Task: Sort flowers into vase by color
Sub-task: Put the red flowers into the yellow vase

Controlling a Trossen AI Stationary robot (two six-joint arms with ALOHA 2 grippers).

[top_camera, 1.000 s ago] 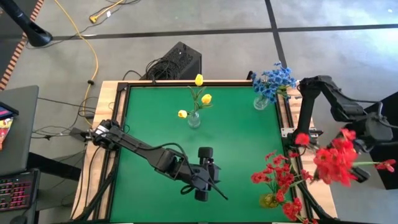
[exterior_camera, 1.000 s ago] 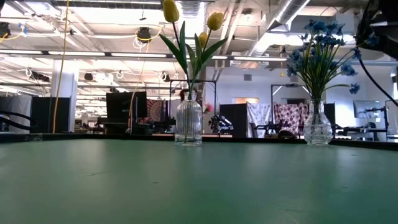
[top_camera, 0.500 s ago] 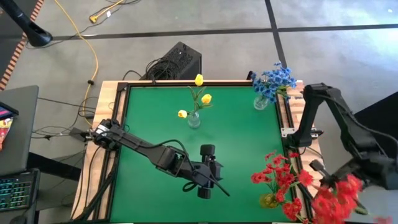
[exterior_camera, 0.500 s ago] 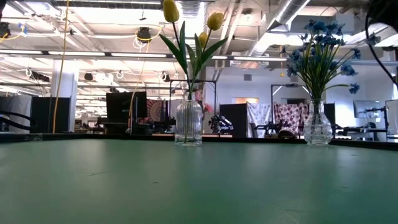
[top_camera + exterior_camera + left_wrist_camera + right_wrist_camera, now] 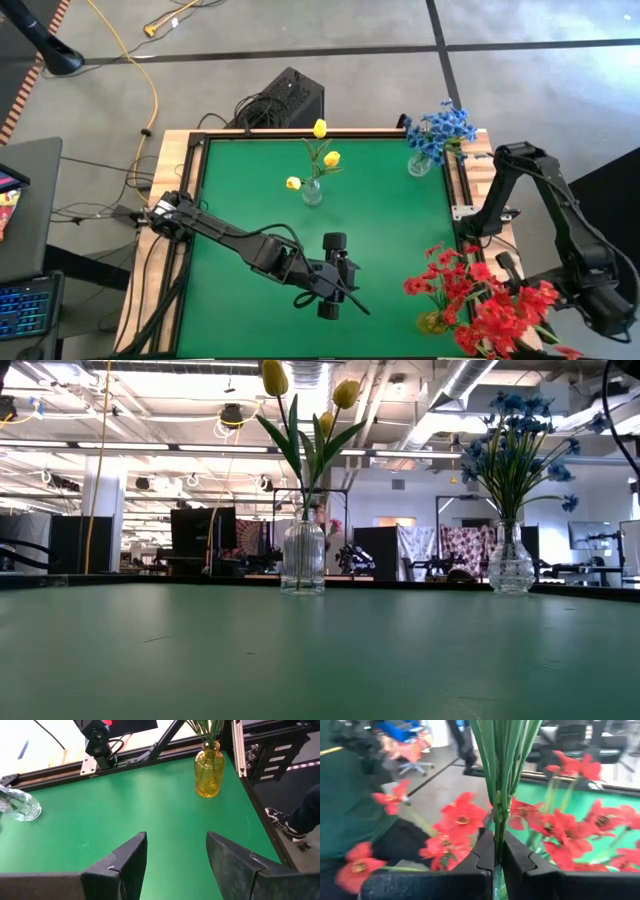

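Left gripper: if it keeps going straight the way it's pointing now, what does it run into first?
Probably nothing on the table. Ahead of the open left gripper lies bare green mat; the amber vase stands off to one side, so likely missed.

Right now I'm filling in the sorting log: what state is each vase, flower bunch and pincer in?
Yellow tulips: standing in clear vase.
Blue flowers: standing in clear corner vase.
Amber vase: upright, holding red flowers.
Red sprig bunch: held off the table's edge beside the amber vase.
Right pincer: shut on its stems.
Left pincer: open, empty.
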